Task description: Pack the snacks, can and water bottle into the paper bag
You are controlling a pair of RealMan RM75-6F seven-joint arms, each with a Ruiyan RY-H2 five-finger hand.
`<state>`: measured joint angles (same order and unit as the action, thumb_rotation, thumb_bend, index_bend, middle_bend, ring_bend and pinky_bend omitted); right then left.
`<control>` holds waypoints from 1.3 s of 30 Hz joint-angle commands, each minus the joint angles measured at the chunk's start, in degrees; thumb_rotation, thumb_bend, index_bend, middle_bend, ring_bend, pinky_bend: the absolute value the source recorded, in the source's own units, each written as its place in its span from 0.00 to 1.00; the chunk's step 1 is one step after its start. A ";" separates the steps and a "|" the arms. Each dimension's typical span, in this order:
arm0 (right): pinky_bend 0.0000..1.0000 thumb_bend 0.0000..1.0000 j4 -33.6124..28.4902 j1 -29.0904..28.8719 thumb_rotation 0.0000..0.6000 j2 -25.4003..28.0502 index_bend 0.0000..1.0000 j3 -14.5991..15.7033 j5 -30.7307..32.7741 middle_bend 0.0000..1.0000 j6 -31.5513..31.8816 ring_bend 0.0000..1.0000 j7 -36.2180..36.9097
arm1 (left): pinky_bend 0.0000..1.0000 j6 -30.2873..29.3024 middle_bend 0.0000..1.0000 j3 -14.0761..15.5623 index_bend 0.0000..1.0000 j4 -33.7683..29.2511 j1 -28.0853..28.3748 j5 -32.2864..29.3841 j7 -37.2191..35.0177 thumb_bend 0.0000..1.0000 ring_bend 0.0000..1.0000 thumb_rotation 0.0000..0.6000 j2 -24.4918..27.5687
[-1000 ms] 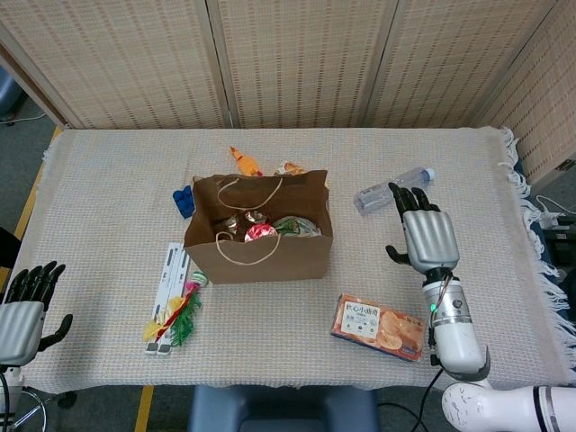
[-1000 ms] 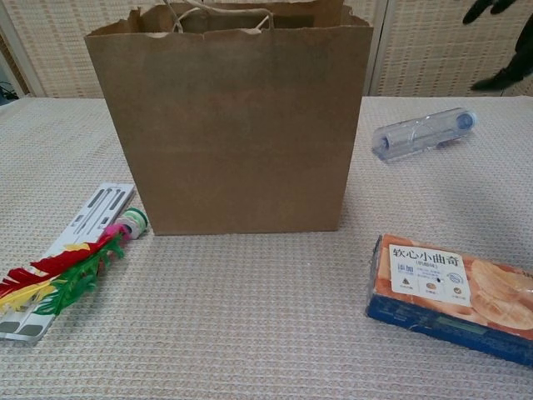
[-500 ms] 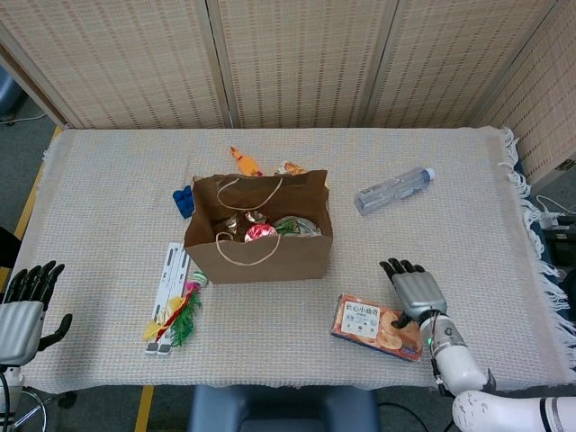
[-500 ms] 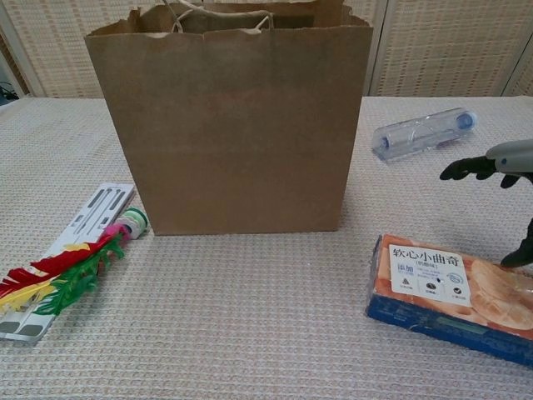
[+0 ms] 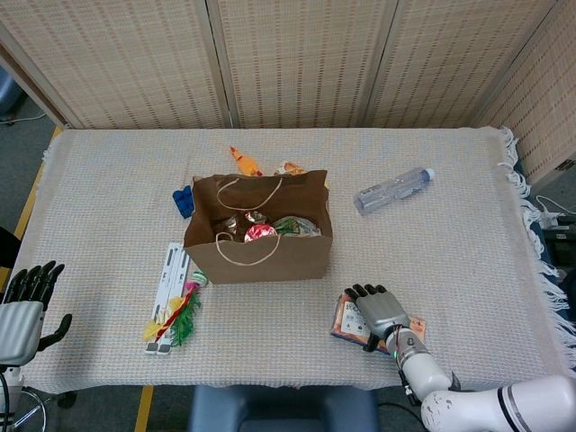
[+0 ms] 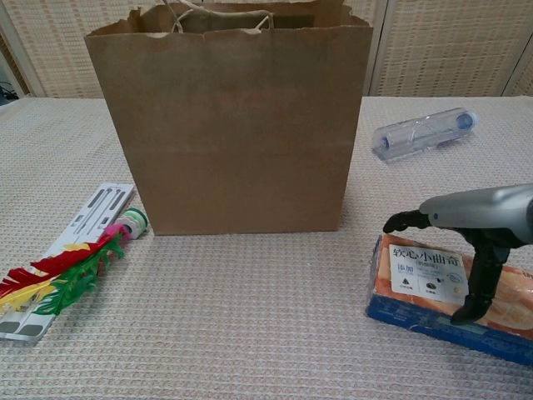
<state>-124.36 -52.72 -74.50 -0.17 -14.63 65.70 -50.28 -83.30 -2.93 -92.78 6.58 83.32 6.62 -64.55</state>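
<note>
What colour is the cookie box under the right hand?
Orange top with a blue edge, clearest in the chest view: cookie box.

A table covered in woven beige cloth point(image 5: 468, 243), bearing a paper bag point(image 5: 270, 252), a water bottle point(image 5: 392, 189), a biscuit box point(image 6: 433, 287), a feathered toy point(image 5: 180, 315), a white strip point(image 5: 169, 274) and a blue object point(image 5: 184, 201).

Staged indoor test area, resembling a lab or studio corner rather than a home. Folding woven-rattan screens point(image 5: 297, 58) close off the whole upper part of the frame behind the counter point(image 5: 108, 180), which is draped in a beige woven cloth fringed at the right edge. Grey floor and loose cables point(image 5: 549, 209) show at the far right.
</note>
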 commanded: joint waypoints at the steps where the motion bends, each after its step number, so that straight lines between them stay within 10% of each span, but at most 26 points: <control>1: 0.07 0.00 1.07 -0.85 1.00 -2.23 0.00 1.17 0.10 0.00 2.14 0.00 -1.34 | 0.00 0.05 0.00 0.01 0.00 -0.02 0.01 0.00 -0.04 0.37 0.00 1.00 0.03; 12: 0.10 0.00 3.90 -0.85 1.00 -7.33 0.00 3.53 -0.91 0.00 7.60 0.00 -3.87 | 0.00 0.19 0.00 0.08 0.00 -0.04 0.06 0.12 -0.34 0.37 0.00 1.00 0.20; 16: 0.29 0.08 5.00 0.13 1.00 -9.05 0.00 4.24 -3.58 0.01 9.19 0.02 -3.56 | 0.00 0.17 0.00 0.09 0.00 -0.03 0.05 0.13 -0.36 0.37 0.00 1.00 0.21; 20: 0.59 0.28 6.23 1.45 1.00 -10.08 0.08 5.16 -7.75 0.20 10.26 0.26 -2.77 | 0.00 0.16 0.00 0.08 0.00 -0.01 0.06 0.14 -0.38 0.37 0.00 1.00 0.20; 25: 0.73 0.40 6.40 3.43 1.00 -10.10 0.24 5.31 -11.57 0.37 11.68 0.47 -0.98 | 0.00 0.18 0.00 0.09 0.00 -0.03 0.05 0.13 -0.41 0.37 0.00 1.00 0.22; 39: 0.73 0.41 -8.15 9.59 1.00 8.37 0.29 -3.76 -24.96 0.39 12.96 0.48 17.07 | 0.00 0.15 0.00 0.10 0.00 -0.10 0.03 0.11 -0.26 0.37 0.00 1.00 0.18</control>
<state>-128.94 -45.02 -70.55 -0.86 -35.95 78.00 -37.86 -83.15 -2.83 -92.88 6.62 83.43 6.35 -64.37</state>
